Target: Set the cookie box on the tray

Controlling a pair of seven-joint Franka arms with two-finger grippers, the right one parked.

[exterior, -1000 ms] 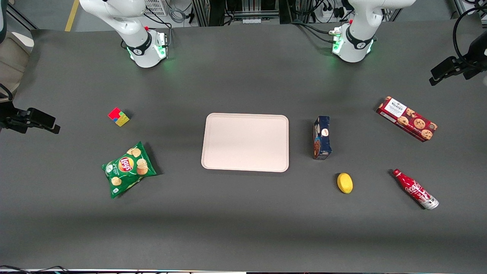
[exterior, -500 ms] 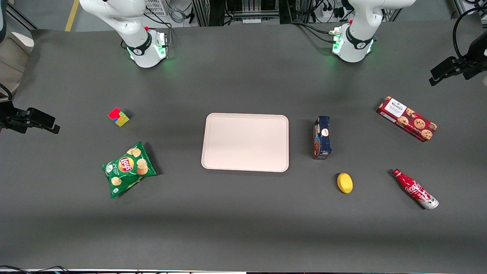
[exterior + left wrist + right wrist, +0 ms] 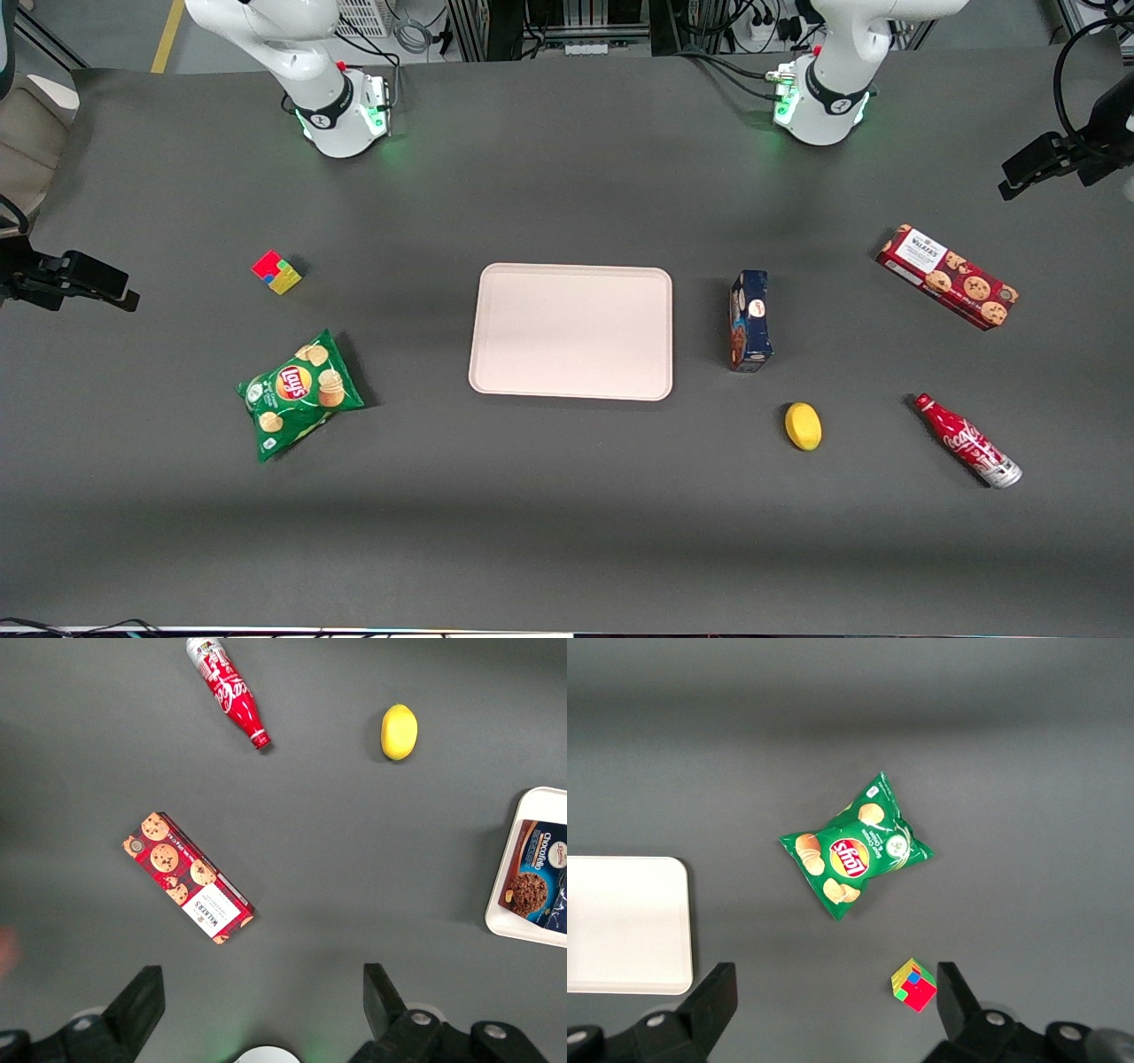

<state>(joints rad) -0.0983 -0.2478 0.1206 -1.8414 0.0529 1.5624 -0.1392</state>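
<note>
The cookie box is a dark navy carton lying on the table beside the tray, a small gap apart from its rim toward the working arm's end. In the left wrist view the cookie box shows in front of a corner of the tray. The tray is pale pink-beige and holds nothing. My left gripper is open and empty, high above the table near its own arm's base, well away from the cookie box. It is at the edge of the front view.
Toward the working arm's end lie a red cookie box, a red cola bottle and a yellow lemon. Toward the parked arm's end lie a green chips bag and a colour cube.
</note>
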